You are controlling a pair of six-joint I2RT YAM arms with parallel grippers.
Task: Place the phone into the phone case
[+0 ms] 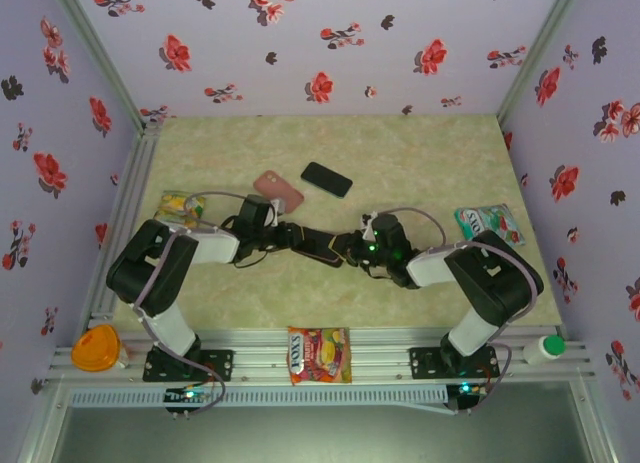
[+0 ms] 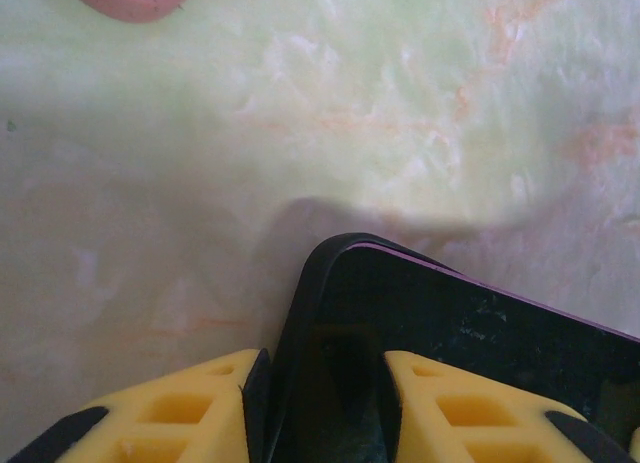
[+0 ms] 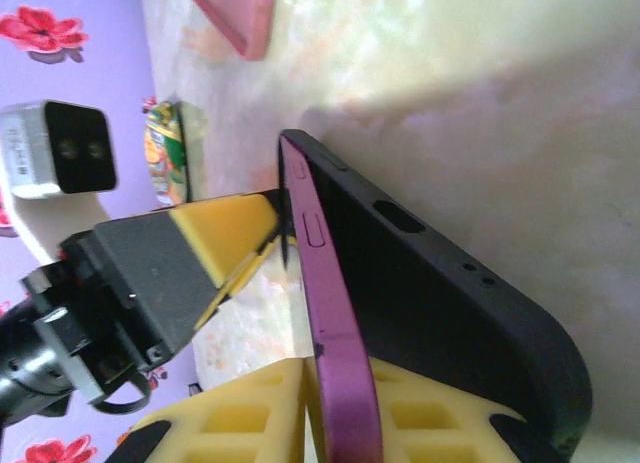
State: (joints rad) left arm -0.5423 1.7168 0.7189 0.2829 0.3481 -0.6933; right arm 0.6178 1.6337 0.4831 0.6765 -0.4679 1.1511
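Count on bench (image 1: 420,163). 3 snack packets: left-edge packet (image 1: 180,208), right-edge packet (image 1: 490,223), front-edge packet (image 1: 319,355). 4 phone-sized slabs: pink case (image 1: 278,191), black slab (image 1: 327,179), purple-edged dark phone (image 1: 315,243), black phone case. 1 orange round item (image 1: 95,348), front-left corner. 1 white bottle (image 1: 545,350), front-right corner.

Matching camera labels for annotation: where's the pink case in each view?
Top external: pink case mid-table, left of centre.
Left wrist: top-left corner, cut off by the frame edge.
Right wrist: top edge, left of centre, also cut off.
Landmark: the held phone, lower in frame than the case in all three views.
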